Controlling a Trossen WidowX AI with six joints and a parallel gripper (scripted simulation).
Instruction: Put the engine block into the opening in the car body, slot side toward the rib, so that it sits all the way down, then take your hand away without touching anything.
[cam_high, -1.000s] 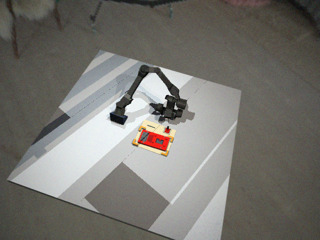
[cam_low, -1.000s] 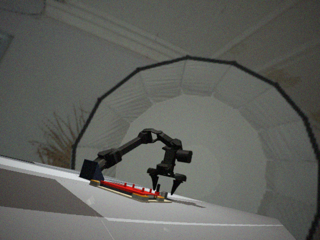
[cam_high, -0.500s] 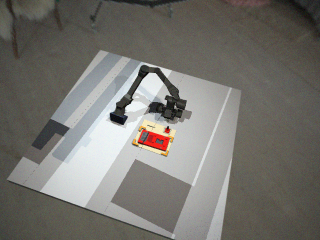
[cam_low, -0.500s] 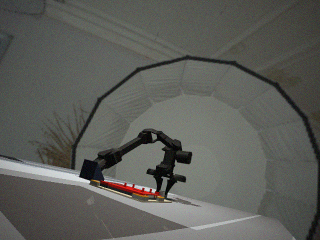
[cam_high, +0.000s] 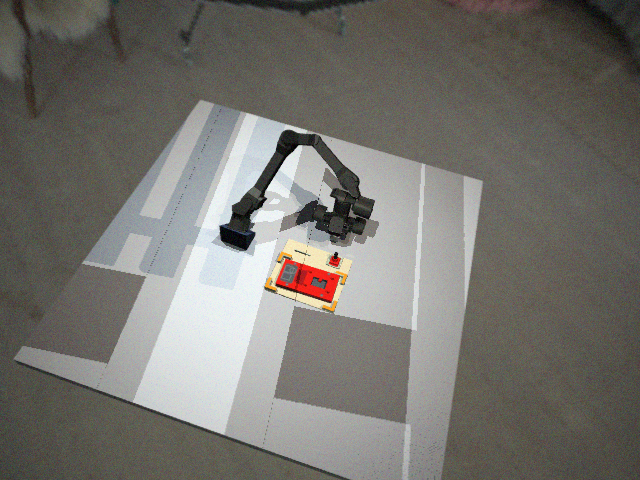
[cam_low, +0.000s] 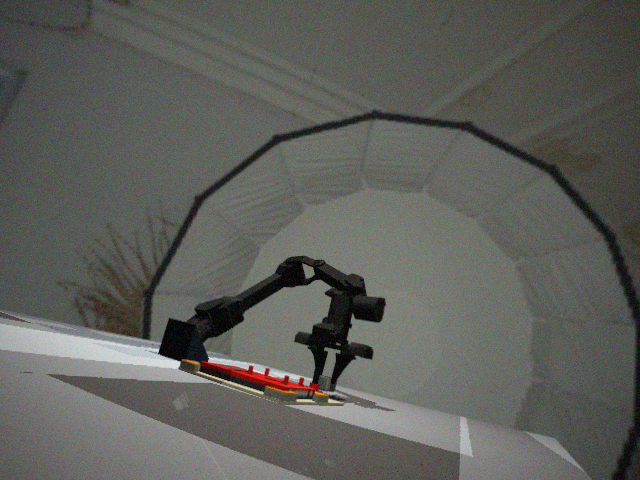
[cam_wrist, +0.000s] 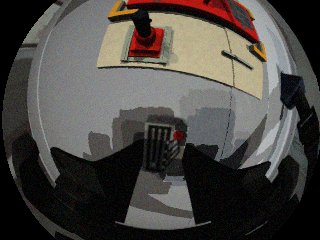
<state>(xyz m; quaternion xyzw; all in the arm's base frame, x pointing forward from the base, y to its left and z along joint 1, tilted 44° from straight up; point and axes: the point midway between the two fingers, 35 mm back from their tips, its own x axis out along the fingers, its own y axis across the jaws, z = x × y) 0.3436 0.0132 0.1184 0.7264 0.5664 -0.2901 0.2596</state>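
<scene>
Engine block (cam_low: 324, 381) (cam_wrist: 159, 146): located outside the car body (cam_high: 328, 294) (cam_low: 248, 374) (cam_wrist: 220, 10), between the fingertips of my gripper (cam_high: 334, 238) (cam_low: 324, 384) (cam_wrist: 163, 146). Wrist view: the board (cam_high: 315, 246) (cam_low: 333, 407) (cam_wrist: 110, 50) lay at 12 o'clock from the block. Tool state: clamped on the block, one finger to each side. I judged this grip suited to a straight lift and a vertical insertion, with the top face exposed for alignment. Whether the block bore on the table, I could not tell.

Fixture: orange corners (cam_high: 284, 256) (cam_low: 281, 391) (cam_wrist: 257, 51) stood around the car body, presumably to stop it shifting under insertion load. The opening (cam_high: 318, 282) faced up, ready to receive the block from above. The knob piece (cam_high: 334, 260) (cam_wrist: 146, 44) stood on the board, on the near side in the wrist view; a low carry would have risked striking it.

Orientation: dark bars ran along the block's 9 o'clock side, and a red dot (cam_wrist: 178, 135) sat toward 2 o'clock. I could not tell which side carried the slot; this required checking against the rib before lowering.

Markings: no brand, label or writing was legible.
</scene>
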